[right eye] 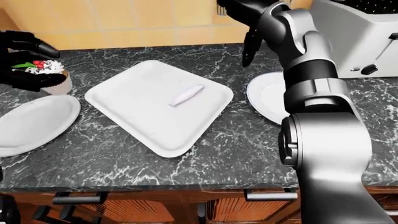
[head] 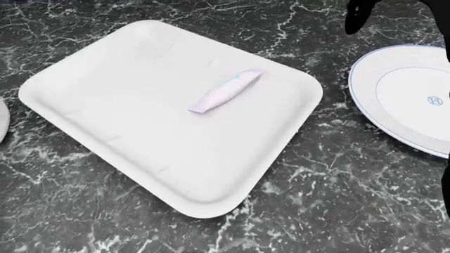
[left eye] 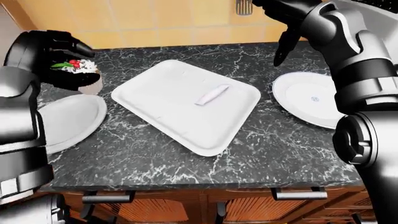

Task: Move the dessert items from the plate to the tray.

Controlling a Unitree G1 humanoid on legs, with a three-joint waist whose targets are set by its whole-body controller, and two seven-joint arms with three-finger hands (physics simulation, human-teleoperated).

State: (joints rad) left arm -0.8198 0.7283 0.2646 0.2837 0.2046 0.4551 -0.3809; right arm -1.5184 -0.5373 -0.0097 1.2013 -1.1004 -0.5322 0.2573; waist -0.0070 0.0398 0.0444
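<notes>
Cupcake (left eye: 78, 70) in left hand (left eye: 56, 56) — lifted.

The left hand (left eye: 54, 55) wraps its dark fingers around the cupcake (left eye: 78, 71), hiding most of the cake's body so that only the white frosting, red berries and a bit of the wrapper show, and the left edge of the right-eye view cuts off part of that hand. The right arm (left eye: 358, 70) covers the right part of the plate on the right (left eye: 306, 97) in the eye views, and the head view cuts that plate at its right edge. The plate on the left (right eye: 31, 122) runs off the left edge in the right-eye view, the left forearm overlaps it in the left-eye view, and the small white-pink item on the tray (head: 226, 90) is too indistinct to identify.
</notes>
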